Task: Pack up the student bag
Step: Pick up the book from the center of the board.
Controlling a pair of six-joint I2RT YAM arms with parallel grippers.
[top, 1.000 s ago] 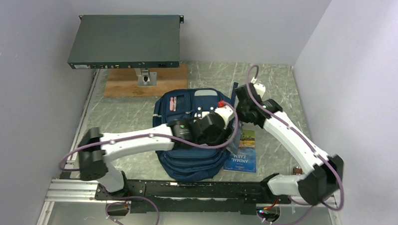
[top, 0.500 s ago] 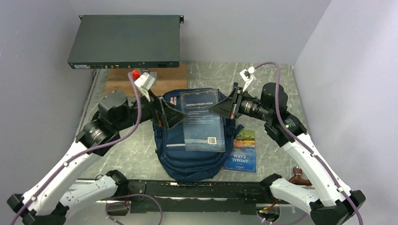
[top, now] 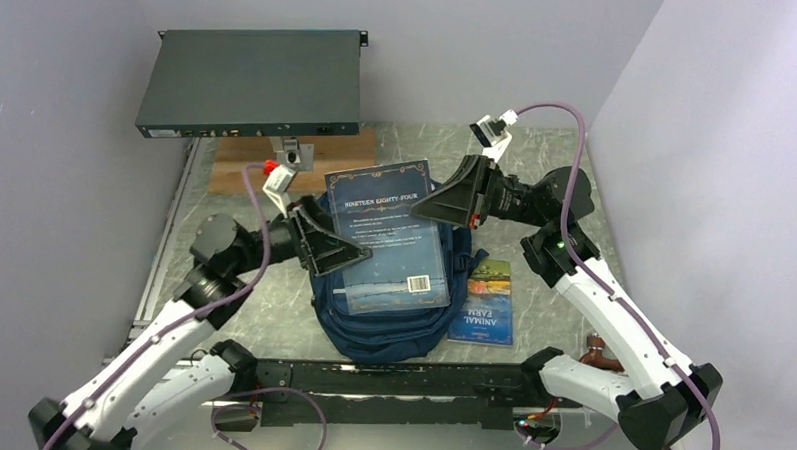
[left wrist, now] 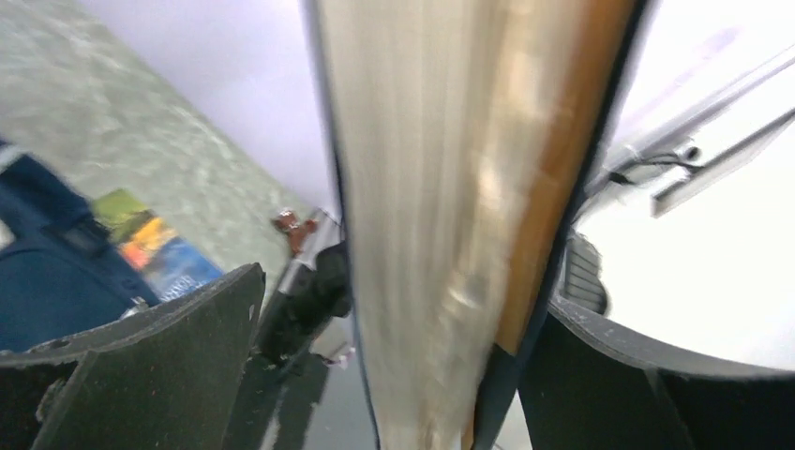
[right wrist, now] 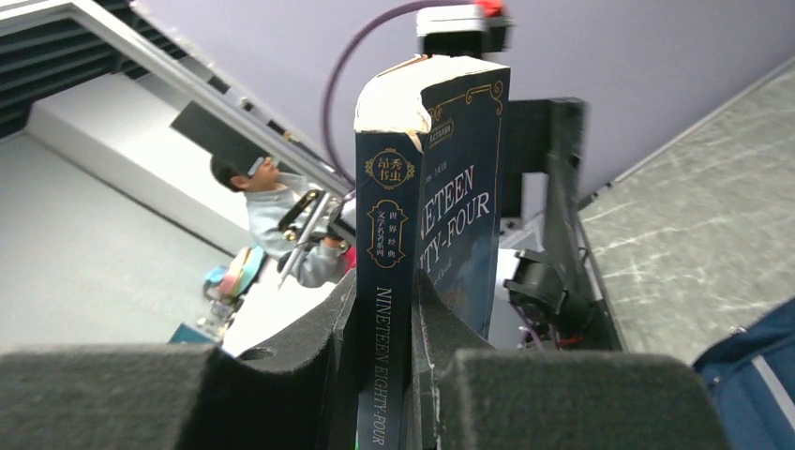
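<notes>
The student bag (top: 381, 322), navy blue, lies flat in the middle of the table. Above it a dark blue book titled Nineteen Eighty-Four (top: 389, 235) hangs tilted, back cover with barcode facing up. My right gripper (top: 437, 201) is shut on its spine edge; in the right wrist view the spine (right wrist: 386, 281) stands pinched between the foam pads (right wrist: 469, 328). My left gripper (top: 342, 249) is open around the opposite edge: the page block (left wrist: 422, 234) runs between the wide-spread fingers (left wrist: 150, 366), with a clear gap on one side.
A second book, Animal Farm (top: 484, 306), lies on the table right of the bag. A dark flat rack unit (top: 251, 80) stands raised on a wooden block (top: 276, 169) at the back left. Walls close in on both sides.
Both arms rose from the bag with the book between them. The left gripper opened wide. Over the last half second the book moved higher, farther back and tilted up.
</notes>
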